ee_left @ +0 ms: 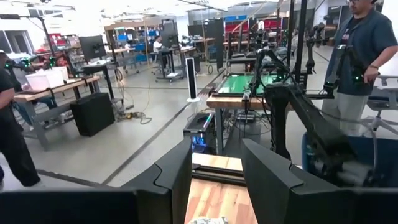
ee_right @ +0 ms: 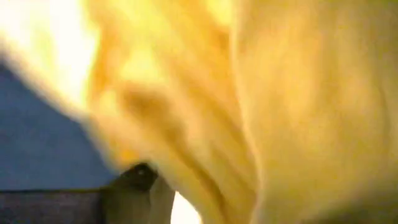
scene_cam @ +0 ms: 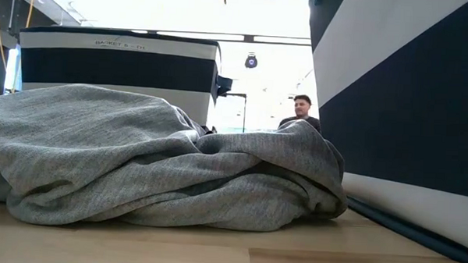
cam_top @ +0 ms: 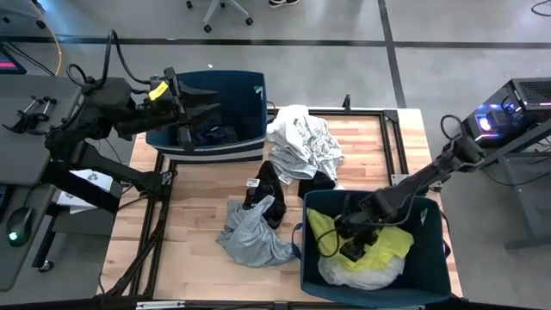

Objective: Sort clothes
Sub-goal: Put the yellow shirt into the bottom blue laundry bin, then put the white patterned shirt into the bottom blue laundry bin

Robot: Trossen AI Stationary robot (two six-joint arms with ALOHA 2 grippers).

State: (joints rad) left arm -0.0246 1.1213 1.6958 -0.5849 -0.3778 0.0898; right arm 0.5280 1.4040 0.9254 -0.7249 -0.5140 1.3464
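Observation:
My left gripper (cam_top: 207, 112) is open and empty above the far-left navy bin (cam_top: 250, 86), which holds dark clothes (cam_top: 211, 133); its fingers stand apart in the left wrist view (ee_left: 216, 149). My right gripper (cam_top: 360, 251) is down inside the near-right navy bin (cam_top: 430, 258), against a yellow garment (cam_top: 383, 241) that fills the right wrist view (ee_right: 249, 106). A pale garment (cam_top: 362, 274) lies under the yellow one. On the table lie a white garment with grey print (cam_top: 301, 142), a black garment (cam_top: 269, 194) and a grey garment (cam_top: 250, 234).
In the low view the grey garment (scene_cam: 155, 168) lies heaped in front, with the left bin (scene_cam: 119, 65) behind it and the right bin's wall (scene_cam: 407, 98) close by. People stand in the room beyond (ee_left: 360, 50). Bare wood shows at the table's near left (cam_top: 185, 250).

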